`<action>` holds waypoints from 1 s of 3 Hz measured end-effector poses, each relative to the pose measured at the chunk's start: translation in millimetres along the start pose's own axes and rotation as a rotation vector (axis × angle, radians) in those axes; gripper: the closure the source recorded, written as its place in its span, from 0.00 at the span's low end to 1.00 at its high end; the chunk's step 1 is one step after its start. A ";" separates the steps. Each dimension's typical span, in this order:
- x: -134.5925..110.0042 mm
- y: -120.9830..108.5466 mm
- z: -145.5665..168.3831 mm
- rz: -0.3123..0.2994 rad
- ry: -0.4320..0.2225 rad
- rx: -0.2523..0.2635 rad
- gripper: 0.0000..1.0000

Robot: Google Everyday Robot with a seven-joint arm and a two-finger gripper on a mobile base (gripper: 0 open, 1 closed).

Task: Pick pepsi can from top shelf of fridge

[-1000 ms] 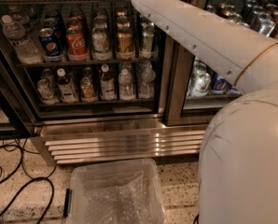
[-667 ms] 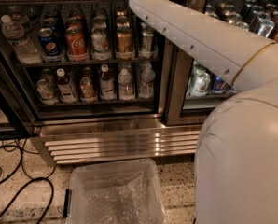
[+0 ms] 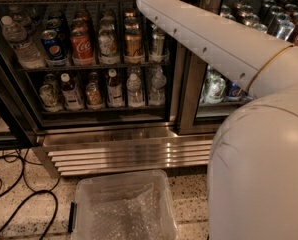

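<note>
The fridge [image 3: 182, 89] fills the upper half of the view, with dark-framed glass doors and a louvred steel base [image 3: 129, 151]. A blue pepsi can [image 3: 53, 46] stands on the upper of the two fully visible wire shelves, left of a red Coca-Cola can [image 3: 82, 47]. The row above shows only the bottoms of containers at the top edge. My white arm [image 3: 214, 39] reaches from the lower right up to the top edge in front of the fridge. My gripper is out of view above the top edge.
A clear plastic bin [image 3: 123, 209] sits on the speckled floor in front of the fridge base. Black cables [image 3: 19, 194] lie on the floor at left. My white body [image 3: 261, 174] fills the lower right. Bottles line the lower shelf [image 3: 104, 89].
The upper end of my arm has shifted slightly left near the top edge. The cans, bottles and bin have not moved.
</note>
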State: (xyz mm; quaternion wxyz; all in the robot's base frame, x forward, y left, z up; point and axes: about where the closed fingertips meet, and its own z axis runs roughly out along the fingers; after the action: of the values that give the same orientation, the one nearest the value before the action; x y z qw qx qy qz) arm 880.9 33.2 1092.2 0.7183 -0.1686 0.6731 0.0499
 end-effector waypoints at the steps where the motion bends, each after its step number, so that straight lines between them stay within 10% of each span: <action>1: -0.1 0.0 0.0 0.000 0.000 0.000 0.98; 3: -22.7 8.9 -17.5 0.065 -0.018 -0.026 1.00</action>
State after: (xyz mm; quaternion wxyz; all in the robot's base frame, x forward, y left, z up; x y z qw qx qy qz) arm 859.7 39.7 1112.3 0.7203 -0.1554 0.6709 0.0833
